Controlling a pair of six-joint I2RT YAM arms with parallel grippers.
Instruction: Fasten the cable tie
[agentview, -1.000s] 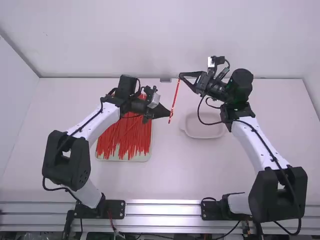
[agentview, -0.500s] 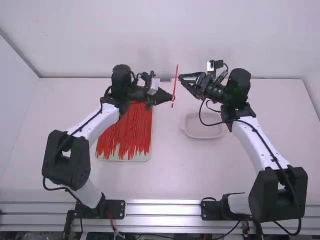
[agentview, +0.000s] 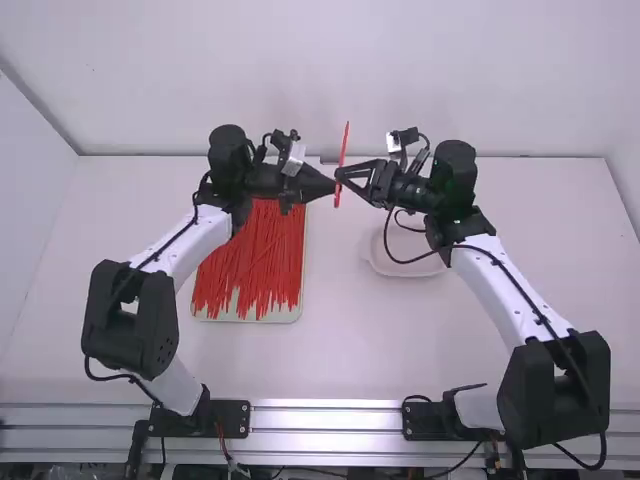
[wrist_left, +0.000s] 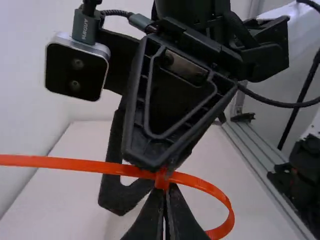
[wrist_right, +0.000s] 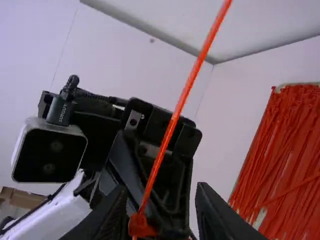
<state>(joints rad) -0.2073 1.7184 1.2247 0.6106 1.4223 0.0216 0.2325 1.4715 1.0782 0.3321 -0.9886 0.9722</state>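
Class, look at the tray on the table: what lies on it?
A heap of red cable ties covers the tray; just its near rim shows. Its far end is hidden beneath the left arm.

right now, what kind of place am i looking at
Likely a robotics lab work cell: two white-and-black robot arms mounted on a silver aluminium rail, a white table boxed in by plain white walls, and a tray of red plastic cable ties.

Cable tie (agentview: 344, 150): one thin red plastic strip, held in air above table. In high view stands nearly upright, top end slightly tilted. Lower part pinched between closed fingers of left gripper (agentview: 333, 187). Past pinch, strip bends into closed loop.
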